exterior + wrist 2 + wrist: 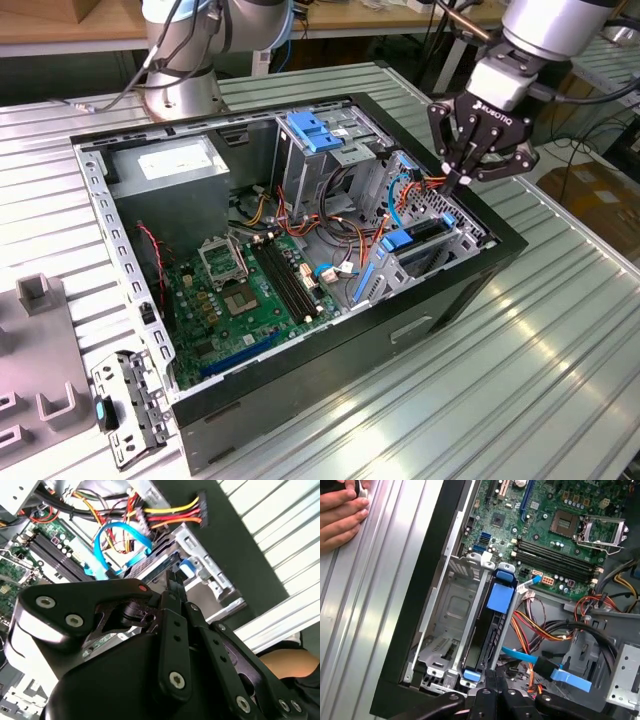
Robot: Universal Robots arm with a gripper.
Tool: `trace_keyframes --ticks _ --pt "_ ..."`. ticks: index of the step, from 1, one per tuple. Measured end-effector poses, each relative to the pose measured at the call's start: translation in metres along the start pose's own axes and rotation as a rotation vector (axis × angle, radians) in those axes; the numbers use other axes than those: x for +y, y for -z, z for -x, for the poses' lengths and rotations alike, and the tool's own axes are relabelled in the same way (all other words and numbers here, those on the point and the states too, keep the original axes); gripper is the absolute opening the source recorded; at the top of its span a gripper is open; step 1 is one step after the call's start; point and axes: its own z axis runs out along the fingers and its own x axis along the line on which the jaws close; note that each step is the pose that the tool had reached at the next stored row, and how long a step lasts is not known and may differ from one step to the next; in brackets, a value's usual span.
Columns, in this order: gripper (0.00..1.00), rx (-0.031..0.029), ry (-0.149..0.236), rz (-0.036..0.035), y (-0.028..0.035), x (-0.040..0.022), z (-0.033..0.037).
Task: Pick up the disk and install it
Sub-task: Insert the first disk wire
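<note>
Ribbed metal bench [560,330] carries open computer case [330,392]. We see disk [489,635] standing on edge in drive cage [450,605], blue rails on it — gripper [461,182] right over its end, fingers [174,620] pinched together, gripping nothing. Person's hand [340,515] on bench beside case.

Ribbed metal table [560,330] carries open PC case [330,390] at centre, arm base [180,95] beyond it, grey fixture [40,350] w/ blocks & small metal bracket [125,405] at exterior view's left
</note>
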Motion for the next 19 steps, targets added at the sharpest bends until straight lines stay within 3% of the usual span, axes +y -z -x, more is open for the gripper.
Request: trace_keyframes --ticks 4,15,19 --pt "0.11 0.0001 0.012 0.0 0.0001 -0.0106 -0.0017" --pt "0.11 0.0015 0.084 0.0002 0.0032 -0.0135 0.0001" --pt "0.11 0.0016 0.097 0.0001 0.0033 -0.0242 0.001"
